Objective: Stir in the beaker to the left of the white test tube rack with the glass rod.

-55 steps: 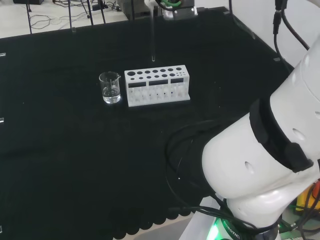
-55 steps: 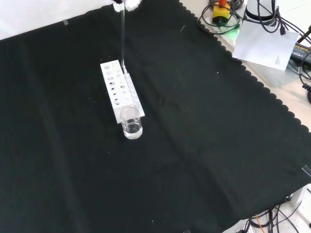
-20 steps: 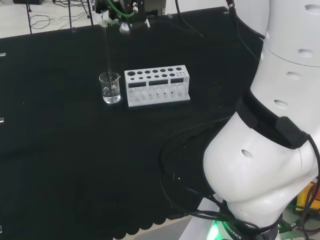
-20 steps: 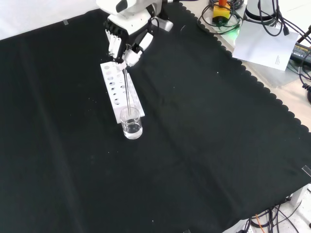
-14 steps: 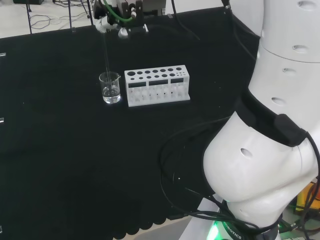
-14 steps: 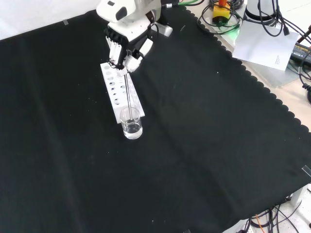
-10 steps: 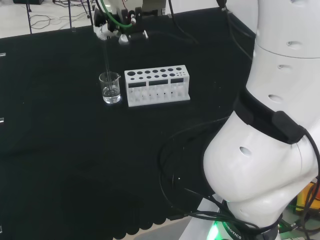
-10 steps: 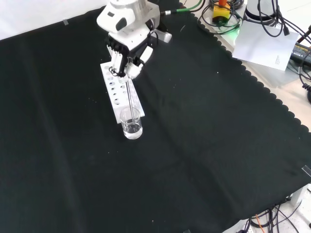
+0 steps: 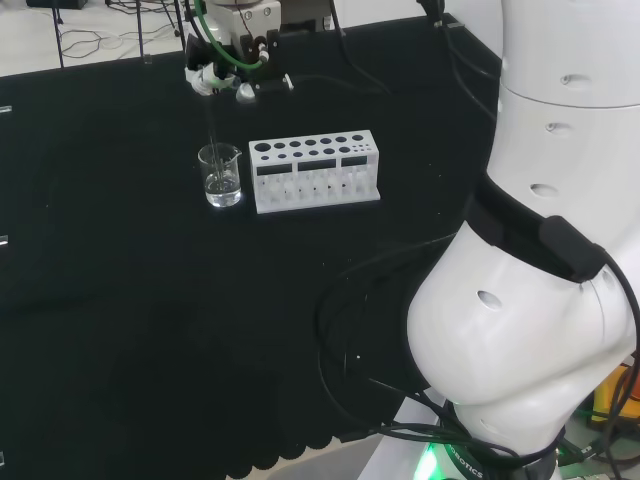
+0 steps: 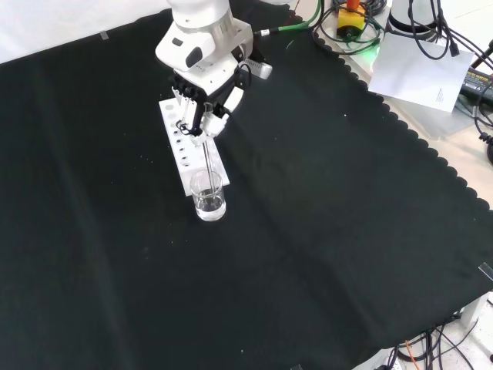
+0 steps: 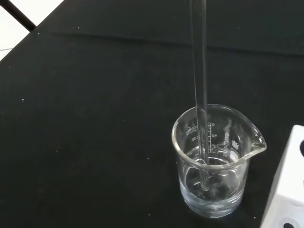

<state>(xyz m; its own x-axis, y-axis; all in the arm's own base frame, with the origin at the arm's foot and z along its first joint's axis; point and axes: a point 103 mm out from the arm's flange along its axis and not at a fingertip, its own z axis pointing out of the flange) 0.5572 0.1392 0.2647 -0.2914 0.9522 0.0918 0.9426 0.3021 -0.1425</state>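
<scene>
Glass rod [image 11: 199,90], pinched in the hand [image 10: 202,92], tip in beaker [image 11: 213,161] seemingly part-filled with clear liquid.

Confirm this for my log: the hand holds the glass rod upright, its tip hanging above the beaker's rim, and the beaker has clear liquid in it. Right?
Not quite. The rod tip is not above the rim: the wrist view shows it down inside the beaker, dipped into the clear liquid. The rest stands: the hand holds the rod about upright.
</scene>
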